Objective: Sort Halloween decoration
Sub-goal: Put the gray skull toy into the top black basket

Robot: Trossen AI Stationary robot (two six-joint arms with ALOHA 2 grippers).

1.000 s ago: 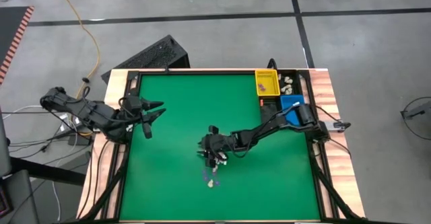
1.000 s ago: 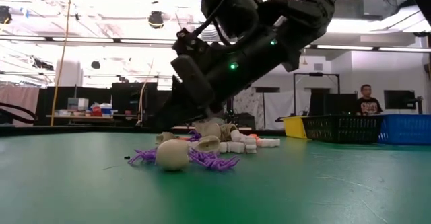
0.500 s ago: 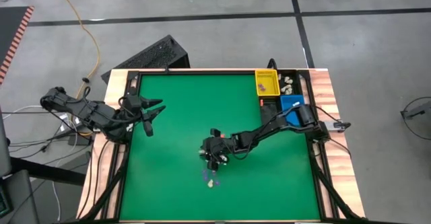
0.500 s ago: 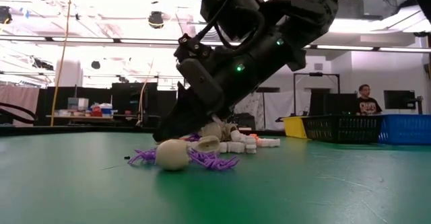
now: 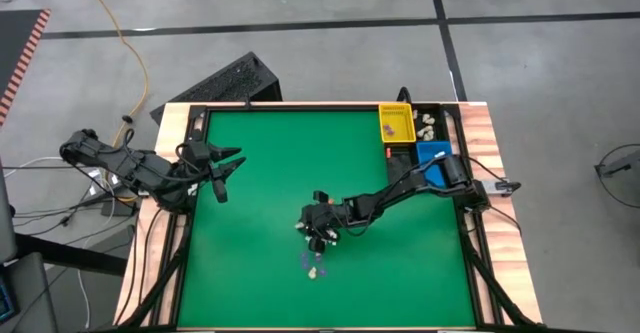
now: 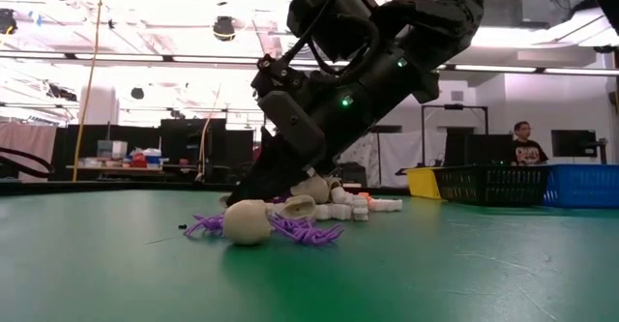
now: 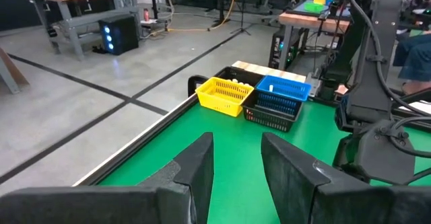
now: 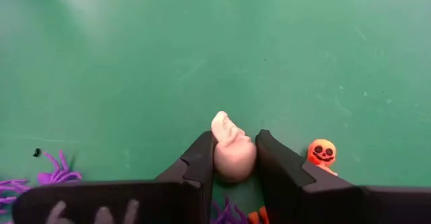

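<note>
At the mat's six o'clock, the right gripper point(image 8: 233, 158) pinches a cream-white trinket point(image 8: 231, 153) from the leftover pile point(image 5: 316, 263); a few pieces already lie in the bins point(image 5: 396, 124) at two o'clock, and the left gripper point(image 7: 236, 158) waits at nine o'clock, parted and empty.

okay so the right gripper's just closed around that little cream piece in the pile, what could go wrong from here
The right gripper pinches the rounded cream trinket near the fingertips, so it might slip out on lifting. The orange pumpkin face and purple spider lie close by and could get dragged or scattered. The left gripper waits open, well clear.
</note>
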